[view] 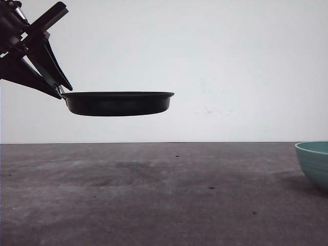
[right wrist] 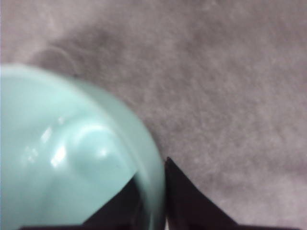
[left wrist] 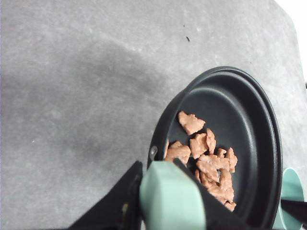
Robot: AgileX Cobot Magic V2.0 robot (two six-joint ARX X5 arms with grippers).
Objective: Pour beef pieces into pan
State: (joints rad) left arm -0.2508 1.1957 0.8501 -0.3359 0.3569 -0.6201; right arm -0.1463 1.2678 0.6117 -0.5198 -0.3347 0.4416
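Left wrist view shows the beef pieces point(left wrist: 206, 160) already lying in the pan point(left wrist: 240, 120) — the pour looks done — with the left gripper point(left wrist: 165, 191) clamped on its mint handle, holding it level above the table point(view: 154, 195), while the right gripper point(right wrist: 156, 201) pinches the teal bowl's point(right wrist: 72, 153) rim.

No writing, label, brand mark or number can be read anywhere. The pan point(left wrist: 240, 120) is plain black inside and out, with no print on its pale green handle point(left wrist: 171, 199). The bowl point(view: 313, 163) beside it carries no lettering either.
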